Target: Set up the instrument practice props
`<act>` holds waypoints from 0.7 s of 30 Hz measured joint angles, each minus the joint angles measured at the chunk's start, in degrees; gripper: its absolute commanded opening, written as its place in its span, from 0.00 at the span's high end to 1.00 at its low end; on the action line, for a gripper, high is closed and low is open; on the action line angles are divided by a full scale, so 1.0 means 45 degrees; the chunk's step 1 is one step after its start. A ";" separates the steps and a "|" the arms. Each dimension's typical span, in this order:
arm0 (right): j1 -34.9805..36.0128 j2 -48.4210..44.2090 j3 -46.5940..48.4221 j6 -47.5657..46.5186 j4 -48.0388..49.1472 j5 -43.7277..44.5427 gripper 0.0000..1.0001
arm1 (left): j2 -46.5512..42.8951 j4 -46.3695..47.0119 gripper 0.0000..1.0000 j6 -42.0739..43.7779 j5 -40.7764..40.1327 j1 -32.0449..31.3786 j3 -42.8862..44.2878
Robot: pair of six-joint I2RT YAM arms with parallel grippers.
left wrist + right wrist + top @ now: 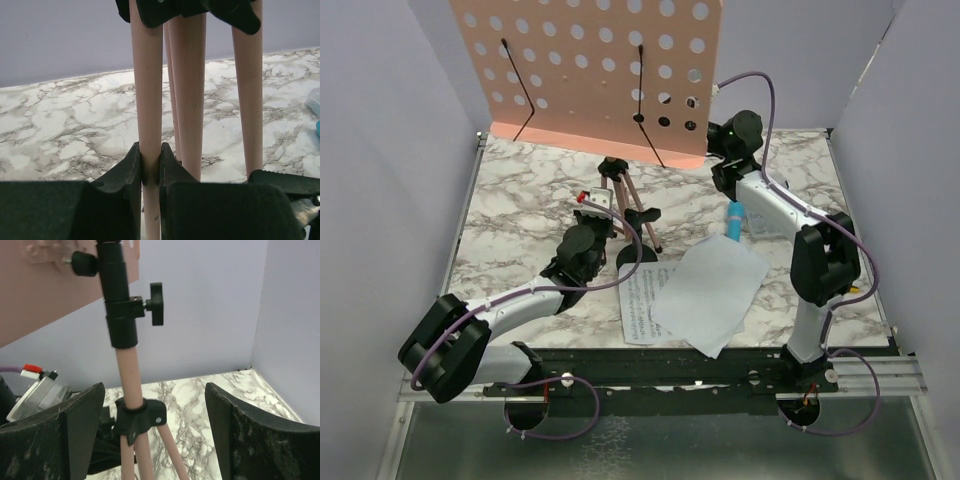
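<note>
The pink hole-dotted music stand (590, 70) stands at the back of the table on thin tripod legs (630, 205). My left gripper (608, 212) is shut on one pink leg (147, 100), with its jaws (150, 170) pinched tight around the leg. My right gripper (718, 165) is open beside the stand. Its fingers (80, 430) stand wide apart, and the stand's pole (127, 370) rises between them, farther off, untouched. Two white sheet-music pages (710, 295) lie overlapped at the front. The blue toy microphone (733, 222) lies under the right forearm. The black round mic stand base (638, 262) sits by the pages.
Lilac walls (380, 200) close in the marble table (510, 210) on three sides. A clear plastic box (760, 222) lies by the microphone, under the right arm. The stand's black hub (137, 422) and clamp knob (155, 304) show close up in the right wrist view.
</note>
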 measured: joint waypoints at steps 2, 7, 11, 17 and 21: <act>0.0005 0.0471 0.0529 0.0398 0.0107 -0.0223 0.15 | 0.0044 -0.0015 1.00 0.0165 -0.0010 -0.0136 0.0034; 0.0097 0.1559 0.1928 0.1258 0.0277 -0.0855 0.15 | 0.0209 -0.0063 1.00 0.0544 -0.0117 -0.0491 0.0185; 0.0214 0.1812 0.2351 0.1647 0.0291 -0.1205 0.16 | 0.0243 -0.0083 1.00 0.0612 -0.0223 -0.0529 0.0209; 0.0733 0.1899 0.2676 0.2108 0.0607 -0.1919 0.22 | 0.0393 -0.0189 1.00 0.0704 -0.0291 -0.0675 0.0398; 0.0933 0.1933 0.2895 0.2370 0.0763 -0.2161 0.46 | 0.0457 -0.0253 1.00 0.0923 -0.0267 -0.0840 0.0471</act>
